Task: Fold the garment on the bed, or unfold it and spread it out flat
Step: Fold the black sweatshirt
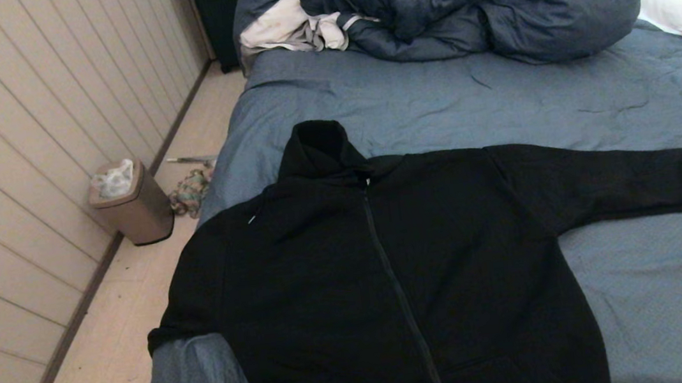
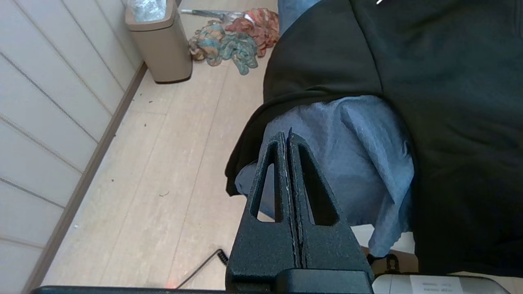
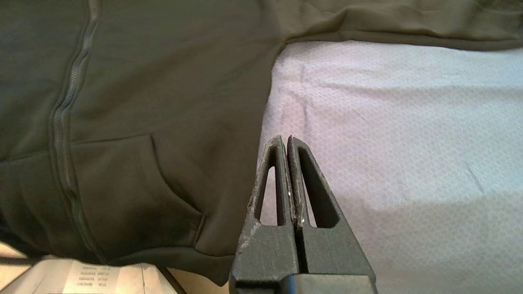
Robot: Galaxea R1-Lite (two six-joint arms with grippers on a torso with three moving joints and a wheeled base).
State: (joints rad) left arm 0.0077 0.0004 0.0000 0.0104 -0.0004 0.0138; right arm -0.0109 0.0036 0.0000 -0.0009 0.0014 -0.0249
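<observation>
The garment (image 1: 388, 263) lies zipped and face up at the bed's (image 1: 647, 285) near left corner, one sleeve draped over the edge (the other stretched out flat). Folding looks unstarted; both the left gripper (image 2: 287, 136) and right gripper (image 3: 284, 141) hover pressed together, empty, and must open first.

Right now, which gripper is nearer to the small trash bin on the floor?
Left. The left gripper hangs over the bed corner, facing the bin; the right gripper is over the sheet beside the garment.
</observation>
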